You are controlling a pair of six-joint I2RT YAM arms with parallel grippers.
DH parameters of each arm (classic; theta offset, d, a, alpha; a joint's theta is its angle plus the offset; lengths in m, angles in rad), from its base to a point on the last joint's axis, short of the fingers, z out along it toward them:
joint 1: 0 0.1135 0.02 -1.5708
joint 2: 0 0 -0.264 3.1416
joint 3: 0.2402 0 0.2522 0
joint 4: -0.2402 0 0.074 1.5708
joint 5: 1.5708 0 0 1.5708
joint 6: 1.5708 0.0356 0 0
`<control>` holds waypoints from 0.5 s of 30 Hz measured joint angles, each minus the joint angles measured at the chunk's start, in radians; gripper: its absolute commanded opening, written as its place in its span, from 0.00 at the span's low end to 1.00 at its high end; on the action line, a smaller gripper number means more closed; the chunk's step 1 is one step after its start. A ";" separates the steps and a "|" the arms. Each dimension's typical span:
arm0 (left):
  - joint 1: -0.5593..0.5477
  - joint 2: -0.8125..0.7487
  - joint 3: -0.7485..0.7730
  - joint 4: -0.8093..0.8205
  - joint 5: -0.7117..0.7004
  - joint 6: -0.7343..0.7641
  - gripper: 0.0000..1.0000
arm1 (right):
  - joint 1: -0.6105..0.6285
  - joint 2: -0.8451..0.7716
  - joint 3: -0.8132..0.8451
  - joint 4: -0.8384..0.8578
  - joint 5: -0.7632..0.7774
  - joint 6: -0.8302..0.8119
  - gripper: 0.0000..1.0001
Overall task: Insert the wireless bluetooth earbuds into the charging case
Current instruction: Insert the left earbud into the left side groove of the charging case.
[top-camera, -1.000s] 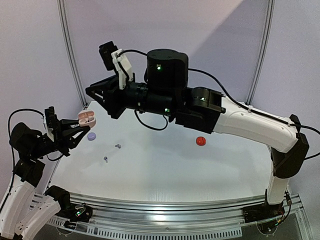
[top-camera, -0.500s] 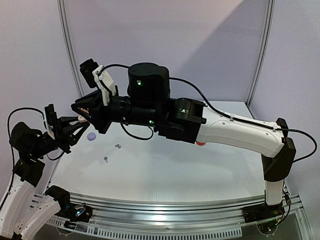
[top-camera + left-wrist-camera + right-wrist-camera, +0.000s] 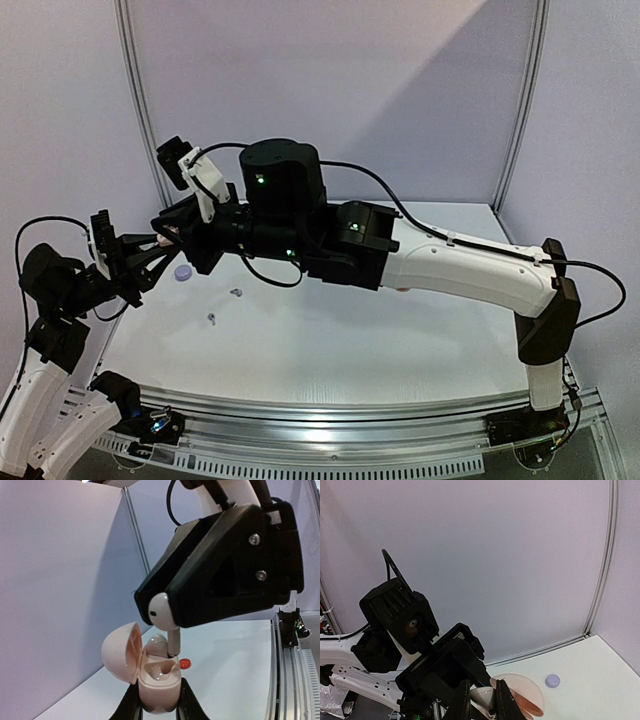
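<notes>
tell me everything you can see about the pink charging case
Pale pink charging case: rounded, glossy, plastic-looking shell, hinged lid swung open to the left, moulded wells showing inside. It stands upright above the table, clamped at its base by the left gripper. The stem of a white earbud reaches down to its far rim.

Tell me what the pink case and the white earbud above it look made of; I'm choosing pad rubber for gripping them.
The pink case is probably moulded plastic. It is smooth with a soft satin sheen, and the seat inside it shows glossier highlights. The white earbud is probably hard plastic with a glossy finish, going by the bright reflection on its rounded head. Looks alone cannot confirm either.
</notes>
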 measured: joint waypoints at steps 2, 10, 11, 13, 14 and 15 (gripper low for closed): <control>0.000 0.000 0.000 -0.002 0.000 0.005 0.00 | 0.000 0.000 0.001 -0.007 0.012 -0.002 0.00; 0.000 0.000 0.000 -0.002 0.000 0.014 0.00 | 0.000 0.004 0.005 -0.025 0.034 -0.013 0.00; 0.000 0.000 0.000 -0.003 0.000 0.014 0.00 | 0.000 0.007 0.009 -0.026 0.035 -0.016 0.00; 0.000 0.000 0.000 -0.007 0.000 0.015 0.00 | 0.000 0.013 0.014 -0.024 0.035 -0.018 0.00; 0.000 0.000 0.000 -0.011 0.000 0.015 0.00 | 0.000 0.014 0.014 -0.024 0.035 -0.019 0.00; 0.000 0.000 0.000 -0.014 0.000 0.015 0.00 | 0.000 0.015 0.014 -0.024 0.034 -0.020 0.00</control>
